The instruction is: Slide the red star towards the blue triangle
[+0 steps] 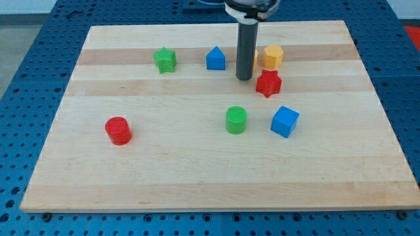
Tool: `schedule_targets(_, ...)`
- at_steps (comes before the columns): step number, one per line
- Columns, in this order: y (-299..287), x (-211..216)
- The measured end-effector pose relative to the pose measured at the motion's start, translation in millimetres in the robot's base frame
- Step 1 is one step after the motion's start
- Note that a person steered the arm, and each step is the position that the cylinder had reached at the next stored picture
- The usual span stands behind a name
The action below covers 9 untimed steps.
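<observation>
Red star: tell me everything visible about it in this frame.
The red star is a small, chunky star-shaped block, matte and ridged like printed plastic, lying flat on the wooden board at upper centre-right. My tip sits just to its left, close or touching; I cannot tell which. The yellow block is just above it, the blue cube below and apart. The blue triangle lies up and left, beyond the rod.

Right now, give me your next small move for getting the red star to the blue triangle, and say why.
Probably shift my tip around to the view's right of the red star. It now stands left of the star, between it and the blue triangle, so pushing from here would drive it away.
</observation>
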<state>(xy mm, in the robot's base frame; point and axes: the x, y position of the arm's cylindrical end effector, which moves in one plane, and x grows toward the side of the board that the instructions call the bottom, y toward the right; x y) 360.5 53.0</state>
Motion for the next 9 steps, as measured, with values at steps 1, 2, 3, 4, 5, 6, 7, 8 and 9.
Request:
schedule_targets(1, 0.3, -6.6)
schedule_targets(2, -1.1, -9.8)
schedule_targets(3, -1.1, -10.7)
schedule_targets(4, -1.1, -2.2)
schedule_targets(5, -1.1, 25.9)
schedule_targets(6, -1.1, 47.5)
schedule_targets(7, 11.3, 71.5)
schedule_targets(8, 47.9, 79.2)
schedule_targets(9, 86.4, 70.0)
